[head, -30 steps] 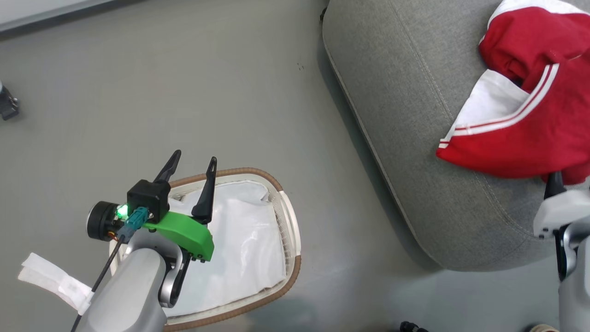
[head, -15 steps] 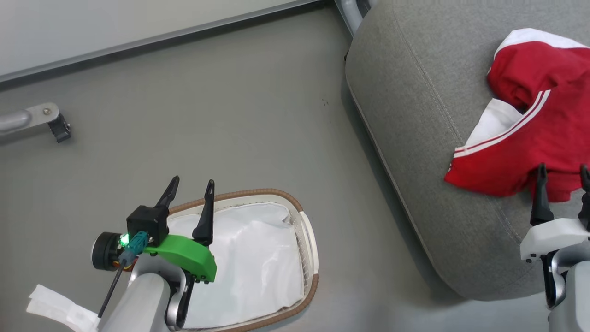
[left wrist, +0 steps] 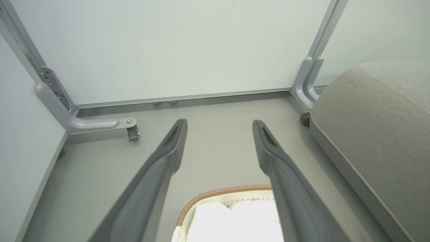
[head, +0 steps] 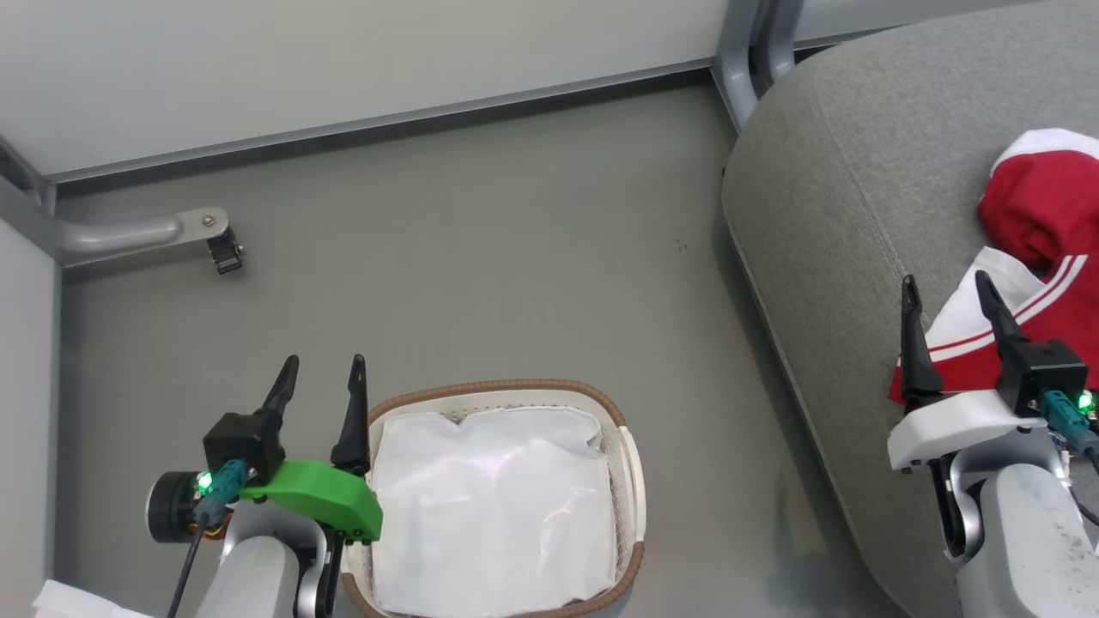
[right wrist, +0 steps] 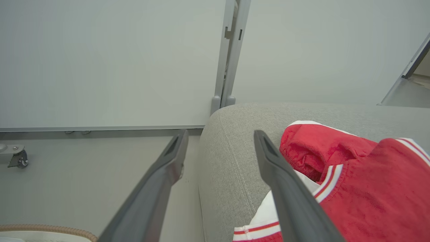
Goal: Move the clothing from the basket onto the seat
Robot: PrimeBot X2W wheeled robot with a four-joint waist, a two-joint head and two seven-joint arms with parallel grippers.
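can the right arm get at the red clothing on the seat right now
Probably yes. The right gripper is open by the near edge of the clothing, which lies on top of the seat, and nothing stands between them.

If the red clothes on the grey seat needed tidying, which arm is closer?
Right: the right gripper hangs open beside the clothing on the seat; the left gripper is by the basket.

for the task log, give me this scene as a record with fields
target: large grey fabric-upholstered seat
item: bright red fabric clothing with white panels, lying on the seat
source: oval white perforated plastic basket, brown rim, on floor; holds white liner sheet, no clothing seen
left end effector: open, empty, by basket's left edge
right end effector: open, empty, over seat, by clothing
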